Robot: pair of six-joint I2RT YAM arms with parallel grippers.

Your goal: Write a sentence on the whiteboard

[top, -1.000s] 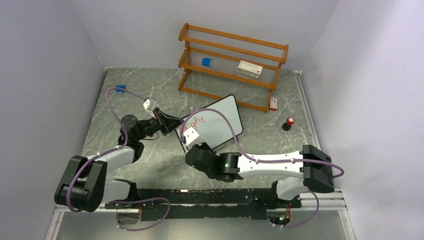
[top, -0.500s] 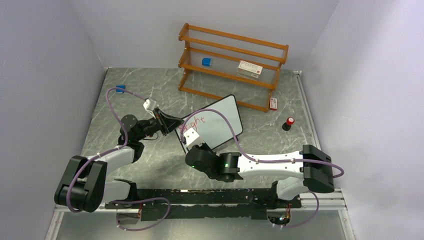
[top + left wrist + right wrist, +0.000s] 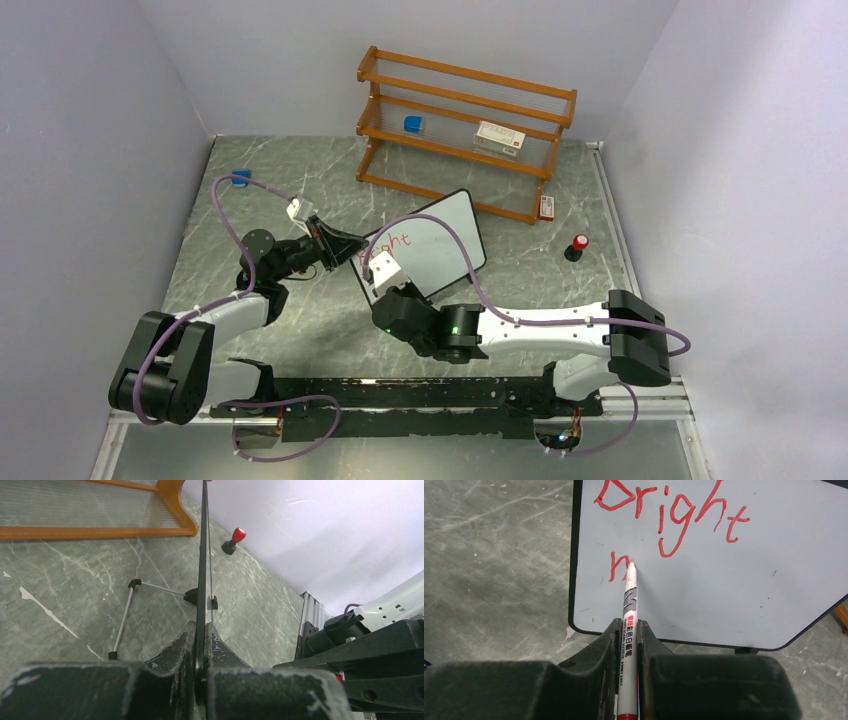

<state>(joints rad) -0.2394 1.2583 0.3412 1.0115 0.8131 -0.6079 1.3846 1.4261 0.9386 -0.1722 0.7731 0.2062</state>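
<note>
Whiteboard (image 3: pixel 749 590) lettering: red "Bright", "n"

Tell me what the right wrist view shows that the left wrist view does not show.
Only the right wrist view: the face of the whiteboard with red writing, and the right gripper shut on a marker whose tip touches the board. Only the left wrist view: the left gripper clamping the board's edge, its wire stand and a small red-topped object. Both: the whiteboard and the grey table.
</note>
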